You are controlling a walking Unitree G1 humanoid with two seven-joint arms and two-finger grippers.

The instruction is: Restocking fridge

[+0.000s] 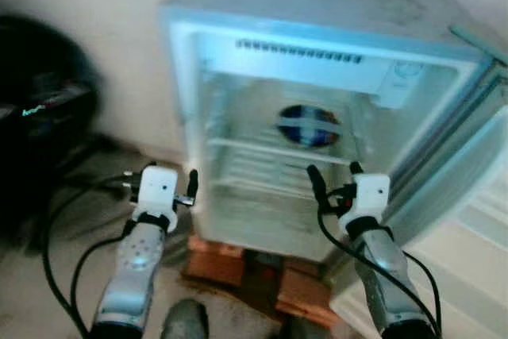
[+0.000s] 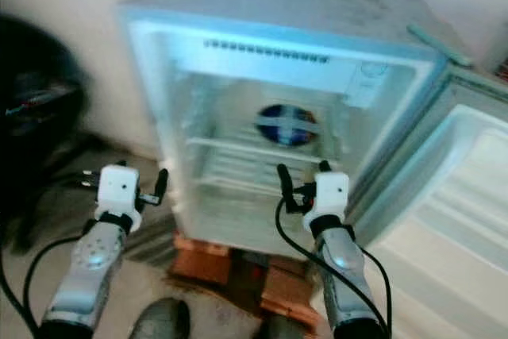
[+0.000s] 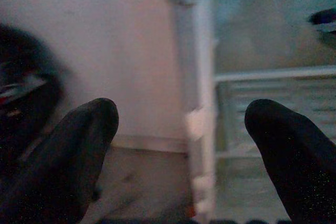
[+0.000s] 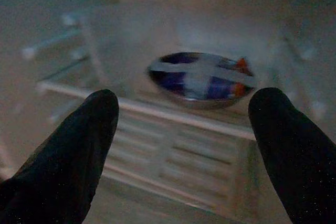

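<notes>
Dark bag (image 1: 44, 117) by wall; bricks (image 1: 214, 262) on floor.

Fridge (image 1: 333, 5) stands against the wall on bricks (image 1: 262, 271), door (image 2: 468, 196) swung open to the right. 1 bowl (image 1: 308, 126) sits on the upper shelf (image 1: 278, 151), toward the back. Dark bag (image 1: 40, 109) lies left of the fridge.

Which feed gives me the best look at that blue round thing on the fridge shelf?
The right wrist view: the blue round object sits large, between the open right pincer's fingers. Both eye views show it small and blurred at the back of the shelf. The left wrist view catches just its edge.
</notes>
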